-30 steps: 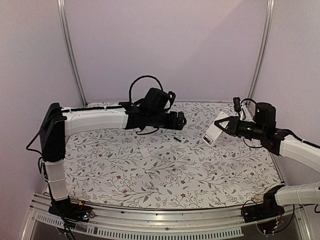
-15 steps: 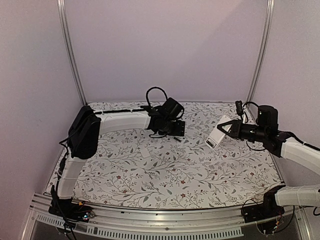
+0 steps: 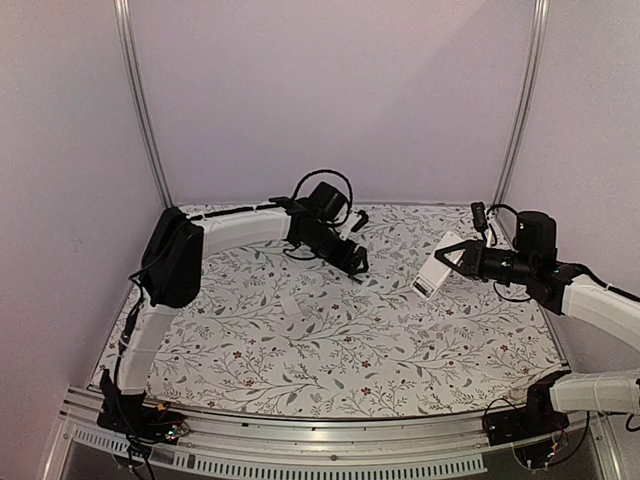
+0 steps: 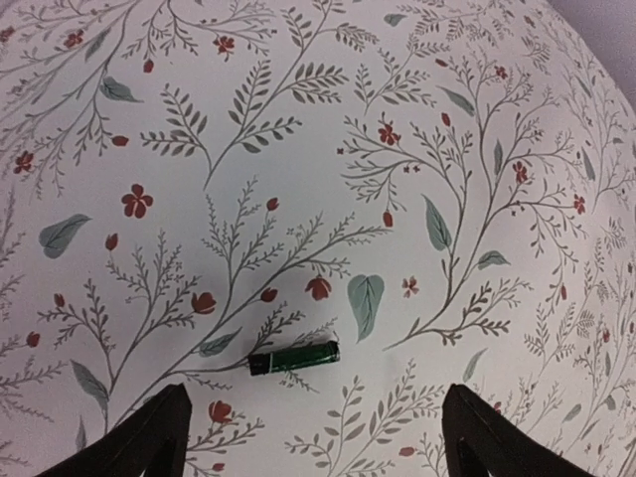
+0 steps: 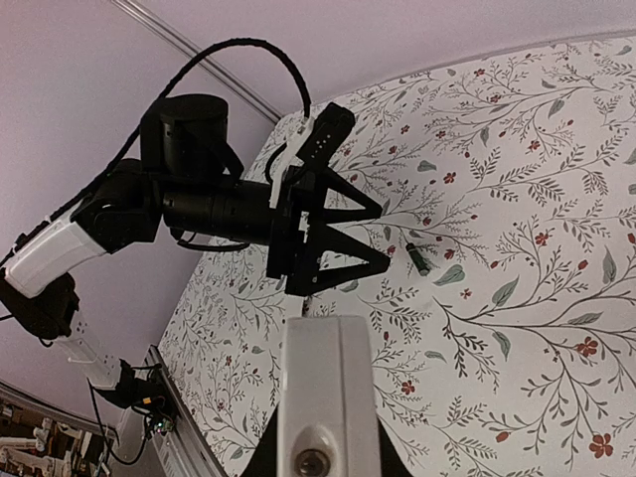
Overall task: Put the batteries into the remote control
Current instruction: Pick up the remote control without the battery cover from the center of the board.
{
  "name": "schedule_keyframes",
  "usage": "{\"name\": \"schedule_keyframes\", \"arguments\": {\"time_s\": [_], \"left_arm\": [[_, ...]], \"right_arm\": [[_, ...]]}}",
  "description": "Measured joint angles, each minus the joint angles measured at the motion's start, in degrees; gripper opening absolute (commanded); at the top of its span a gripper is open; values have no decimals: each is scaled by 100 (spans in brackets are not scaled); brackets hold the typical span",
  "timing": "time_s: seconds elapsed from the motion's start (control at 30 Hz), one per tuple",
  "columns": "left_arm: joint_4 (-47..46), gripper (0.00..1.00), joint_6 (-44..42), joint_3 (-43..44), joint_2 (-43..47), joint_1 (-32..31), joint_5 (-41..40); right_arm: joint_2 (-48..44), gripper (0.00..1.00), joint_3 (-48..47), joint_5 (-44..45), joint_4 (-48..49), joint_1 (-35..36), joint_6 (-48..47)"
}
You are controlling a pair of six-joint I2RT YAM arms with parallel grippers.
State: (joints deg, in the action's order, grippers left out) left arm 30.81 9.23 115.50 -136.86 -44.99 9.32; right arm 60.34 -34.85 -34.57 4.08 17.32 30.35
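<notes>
I see the left arm [image 3: 240, 230] stretched across to the far middle of the table [image 3: 300, 360], its end effector [image 3: 356, 264] angled down, low over the flowered surface. On the right, the right end effector [image 3: 452, 257] is clamped on the white remote control [image 3: 428, 275], which hangs tilted, clear of the table. A small white plate [image 3: 291, 303] lies flat near the middle, apart from both.

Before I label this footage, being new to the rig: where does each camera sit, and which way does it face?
Top: fixed above and behind the bases, looking down across the table; both arms show, right gripper holding the remote.
Left wrist: looks down at a battery lying between the open fingers of its own left gripper.
Right wrist: looks along the held remote toward the left gripper.
Both wrist views share that battery.
</notes>
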Motion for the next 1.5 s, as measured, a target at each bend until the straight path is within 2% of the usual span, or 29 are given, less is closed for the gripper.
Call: {"name": "schedule_keyframes", "arguments": {"time_s": [0.1, 0.23, 0.47, 0.7, 1.0, 1.1, 1.4, 1.5], "left_arm": [[422, 88, -708, 442, -151, 358, 632], [866, 87, -1786, 807, -323, 660, 990], [1416, 83, -3399, 903, -507, 603, 1255], [1499, 81, -4297, 1281, -874, 516, 1235], [1451, 77, -4885, 1491, -1261, 334, 990], [1443, 69, -4996, 1537, -1266, 289, 960], [1613, 38, -5298, 1576, -1296, 271, 1115], [1716, 33, -5327, 1578, -1296, 264, 1169]], "right_arm": [[0, 0, 0, -11, 0, -11, 0], [2, 0, 0, -28, 0, -11, 0], [37, 0, 0, -42, 2, -11, 2], [72, 0, 0, -59, 2, -11, 4], [94, 0, 0, -74, -2, -13, 22], [94, 0, 0, -74, -2, -13, 26], [136, 0, 0, -79, 0, -15, 24], [205, 0, 0, -103, -2, -15, 24]]}}
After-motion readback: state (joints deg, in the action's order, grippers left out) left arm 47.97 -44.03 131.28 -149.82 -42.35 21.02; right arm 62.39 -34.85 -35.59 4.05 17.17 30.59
